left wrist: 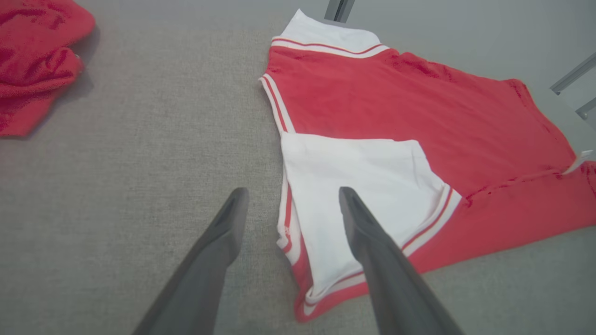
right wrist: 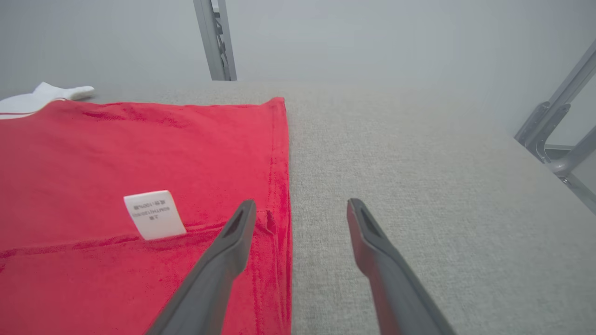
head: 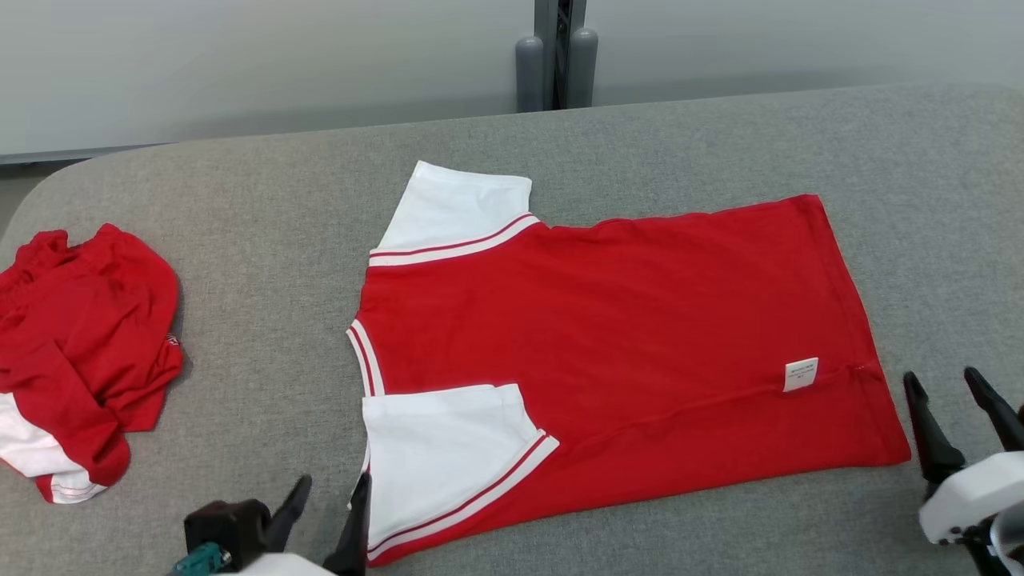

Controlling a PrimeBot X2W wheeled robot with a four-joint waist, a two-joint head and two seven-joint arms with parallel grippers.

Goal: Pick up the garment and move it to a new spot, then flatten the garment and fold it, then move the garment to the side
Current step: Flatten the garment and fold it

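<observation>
The red garment (head: 608,320) with white sleeves lies flat at the middle of the grey table (head: 264,200), its near side folded over. The left claw (head: 332,500) stands released at the near sleeve (head: 440,448), and the right claw (head: 944,400) stands released beside the hem corner. A crumpled red heap (head: 80,352) lies at the table's left.

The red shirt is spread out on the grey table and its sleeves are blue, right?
No. The sleeves are white, not blue; the head view shows it. The red shirt does lie spread out on the grey table.
</observation>
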